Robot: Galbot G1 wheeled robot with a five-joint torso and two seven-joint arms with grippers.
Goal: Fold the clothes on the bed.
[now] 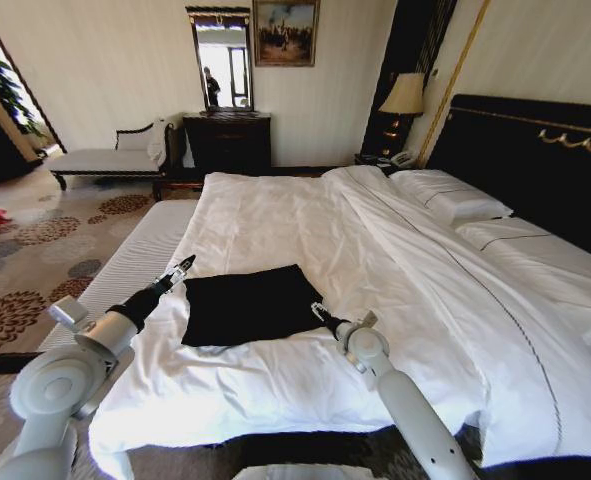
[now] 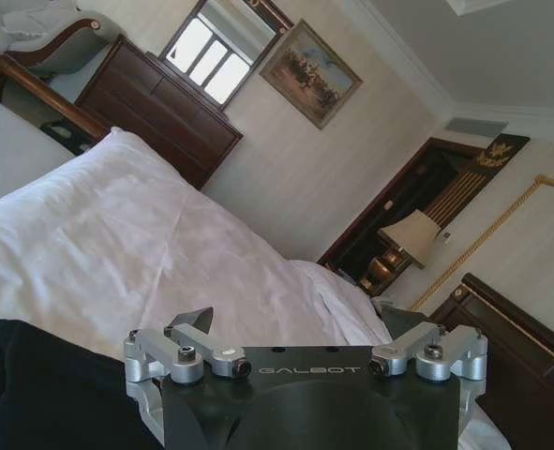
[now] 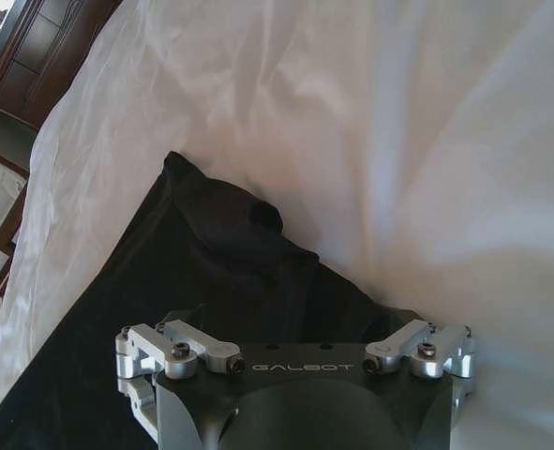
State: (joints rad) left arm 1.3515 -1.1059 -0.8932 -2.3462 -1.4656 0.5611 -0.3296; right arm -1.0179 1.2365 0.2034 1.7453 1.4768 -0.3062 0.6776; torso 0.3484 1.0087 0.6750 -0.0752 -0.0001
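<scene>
Black cotton, folded into a rough rectangle: the T-shirt (image 1: 250, 305) is lying flat on the white duvet (image 1: 305, 230) near the foot of the bed (image 1: 535, 150), no lettering showing.

Left to right, head view:
- Bench (image 1: 105, 160) is standing against the far wall, well apart from the bed. Dresser (image 1: 227, 140) is sitting beside it under a mirror (image 1: 222, 60).
- Left arm is reaching in from the lower left. Left end effector (image 1: 182, 268) is hovering just beside the shirt's upper left corner, tip pointing toward the far wall. In the left wrist view its fingers (image 2: 194, 323) are standing wide apart with nothing between them; the shirt (image 2: 47, 389) is showing as a dark patch low beside the wrist, with the duvet (image 2: 164, 244) beyond.
- Shirt is sitting between the two end effectors.
- Right arm is coming up from the lower right. Right end effector (image 1: 320, 312) is sitting at the shirt's lower right corner. In the right wrist view the black cloth (image 3: 211, 272) is running up under the wrist body and bunching into a small ridge ahead of it; fingertips are hidden, so I cannot tell how far open they are or whether they are gripping the cloth.
- Pillows (image 1: 450, 195) are lying at the right, against the headboard. Lamp (image 1: 405, 95) is standing in the far corner.
</scene>
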